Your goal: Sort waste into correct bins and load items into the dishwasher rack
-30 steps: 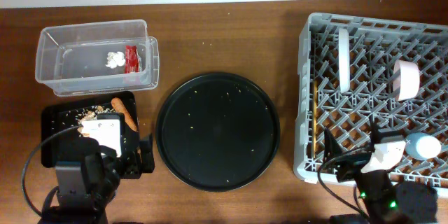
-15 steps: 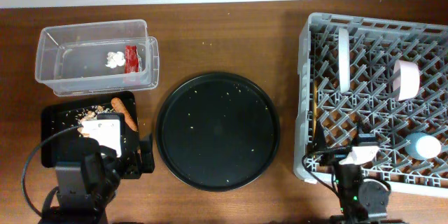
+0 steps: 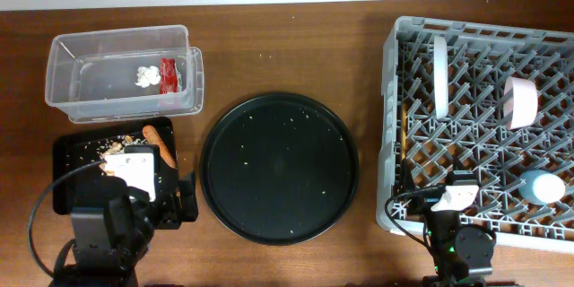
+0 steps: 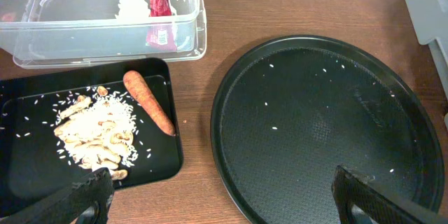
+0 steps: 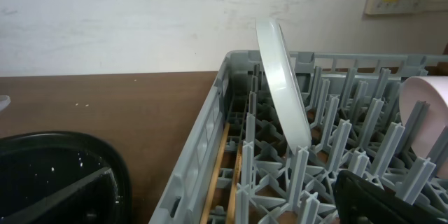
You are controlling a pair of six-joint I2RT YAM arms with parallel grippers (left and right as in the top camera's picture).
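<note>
I see both grippers spread wide, holding nothing. The left gripper (image 4: 220, 182) hovers by the near-left black tray (image 4: 28, 175) holding food scraps (image 4: 94, 134) and carrot (image 4: 148, 102). The right gripper (image 5: 224, 182) is at the near-left corner of the rack (image 3: 391, 126), which holds the plate (image 5: 282, 91), bowl (image 3: 520, 101), cup (image 3: 543, 186) and stick (image 3: 405, 143).

The left arm (image 3: 108, 224) sits folded low, to the left of the round black tray (image 3: 278, 169). The left pincer (image 4: 224, 175) is spread wide and empty, its fingers (image 4: 70, 199) far apart. The right arm (image 3: 457, 238) sits low to the right of that tray. The right pincer (image 5: 227, 175) is likewise spread wide and empty.
</note>
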